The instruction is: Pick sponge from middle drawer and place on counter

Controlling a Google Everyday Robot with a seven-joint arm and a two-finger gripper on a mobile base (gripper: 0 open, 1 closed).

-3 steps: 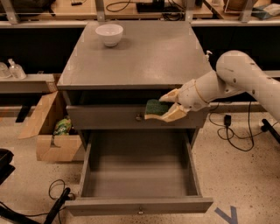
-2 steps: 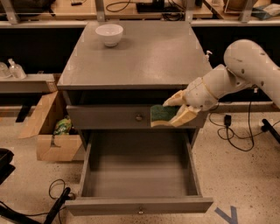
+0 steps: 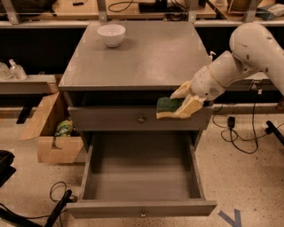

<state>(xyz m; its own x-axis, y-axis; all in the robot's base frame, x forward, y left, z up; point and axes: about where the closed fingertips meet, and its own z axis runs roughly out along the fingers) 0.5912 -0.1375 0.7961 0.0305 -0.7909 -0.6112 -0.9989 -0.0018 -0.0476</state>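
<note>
My gripper (image 3: 181, 103) is shut on the sponge (image 3: 168, 107), whose dark green face is up with the yellow foam under it. It hangs in front of the closed upper drawer front (image 3: 141, 118), just below the counter's front edge and right of centre. The counter (image 3: 142, 57) is the grey top of the cabinet. The middle drawer (image 3: 141, 174) is pulled wide open below, its floor bare, with a small knob (image 3: 142, 213) on its front. My white arm (image 3: 248, 48) reaches in from the right.
A white bowl (image 3: 111, 34) stands at the counter's back left. A cardboard box (image 3: 51, 131) sits on the floor left of the cabinet. Cables (image 3: 235, 133) lie on the floor at right. A wooden workbench (image 3: 146, 6) runs behind.
My gripper has lifted the sponge upward and a little to the right, from in front of the upper drawer's knob to just under the counter's edge.
</note>
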